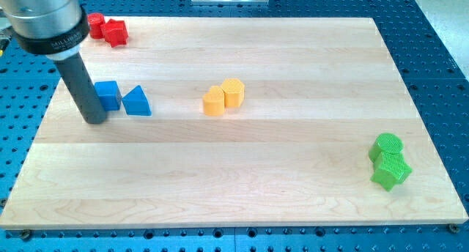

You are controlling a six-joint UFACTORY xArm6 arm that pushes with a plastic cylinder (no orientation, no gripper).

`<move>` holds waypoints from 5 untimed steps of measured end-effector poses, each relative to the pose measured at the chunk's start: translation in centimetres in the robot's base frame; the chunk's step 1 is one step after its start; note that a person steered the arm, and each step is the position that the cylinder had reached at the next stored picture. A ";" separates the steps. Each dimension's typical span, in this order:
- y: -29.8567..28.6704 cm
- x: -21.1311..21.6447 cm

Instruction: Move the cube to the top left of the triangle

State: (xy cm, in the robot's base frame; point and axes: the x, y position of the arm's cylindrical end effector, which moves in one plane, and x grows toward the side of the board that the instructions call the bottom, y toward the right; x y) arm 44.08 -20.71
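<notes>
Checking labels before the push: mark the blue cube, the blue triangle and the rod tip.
blue cube (109, 95): camera view, on its top face, right of the rod.
blue triangle (137, 102): camera view, on its front sloped face.
my tip (94, 121): camera view, at the rod's very bottom end, just left of the cube.

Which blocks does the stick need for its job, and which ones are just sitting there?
For the job:
- blue cube
- blue triangle
- my tip, at the cube's left

Just lying about:
- two red blocks, top left
- two yellow blocks, middle
- two green blocks, bottom right
</notes>
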 end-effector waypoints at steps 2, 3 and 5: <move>9.9 -3.1; 9.5 -4.0; -1.2 -1.4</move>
State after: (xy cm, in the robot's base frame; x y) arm 42.63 -21.92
